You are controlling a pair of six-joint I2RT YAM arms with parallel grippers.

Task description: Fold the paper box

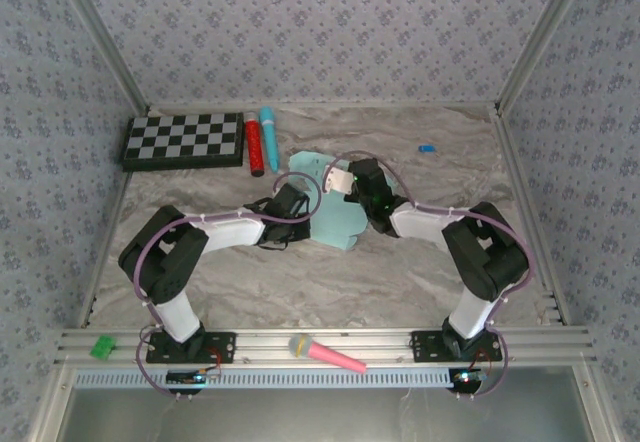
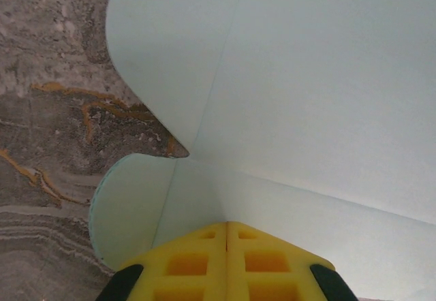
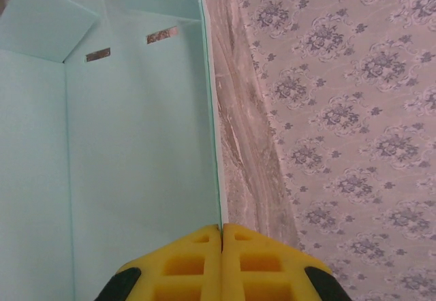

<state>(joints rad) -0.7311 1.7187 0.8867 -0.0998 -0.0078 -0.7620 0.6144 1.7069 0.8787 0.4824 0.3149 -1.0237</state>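
Note:
The paper box [image 1: 340,224] is pale aqua card lying part-folded at the table's middle, between both arms. My left gripper [image 1: 297,199] is at its left edge. In the left wrist view its yellow fingertips [image 2: 227,225] are shut, and they rest against a crease where panels of the card [image 2: 306,76] meet. My right gripper [image 1: 352,178] is at the card's far side. The right wrist view shows it [image 3: 222,227] shut on the thin edge of an upright wall of the box [image 3: 136,144], which has two slots near its far end.
A checkerboard [image 1: 184,140] lies at the back left, with a red marker [image 1: 255,147] and a turquoise marker [image 1: 269,137] beside it. A small blue piece [image 1: 427,148] sits at the back right. A pink and yellow toy microphone [image 1: 325,352] lies on the front rail.

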